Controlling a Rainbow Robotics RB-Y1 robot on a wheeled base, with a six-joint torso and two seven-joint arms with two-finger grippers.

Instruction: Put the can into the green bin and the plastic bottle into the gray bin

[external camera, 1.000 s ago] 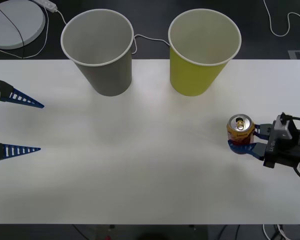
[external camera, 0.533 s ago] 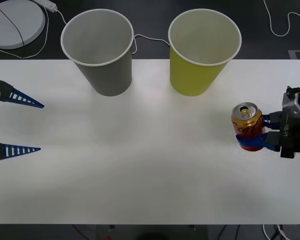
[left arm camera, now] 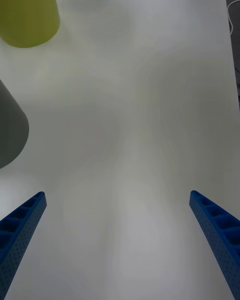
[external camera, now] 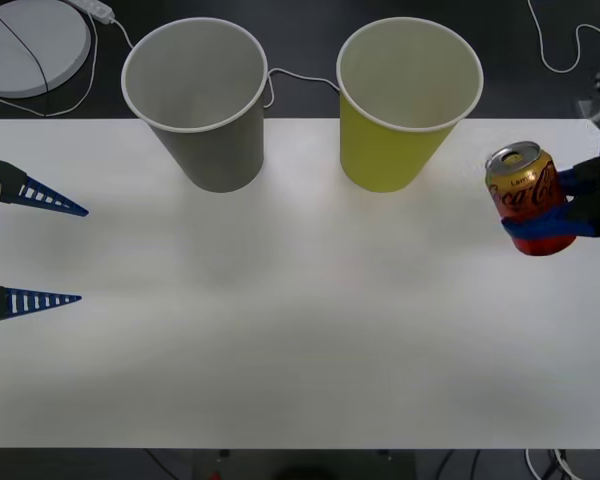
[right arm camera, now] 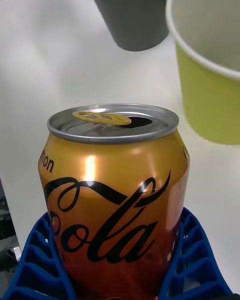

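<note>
At the right edge of the front view, our right tool (external camera: 558, 210) is grasping the can (external camera: 525, 195) tilted above the table (external camera: 300, 330), right of the green bin (external camera: 405, 105). At the left edge, our left tool (external camera: 25, 245) is hanging released.

Bright, even overhead light washes the white table (external camera: 300, 330); shadows stay faint. A highlight streaks the can (right arm camera: 115, 195). The far bins look soft.
</note>
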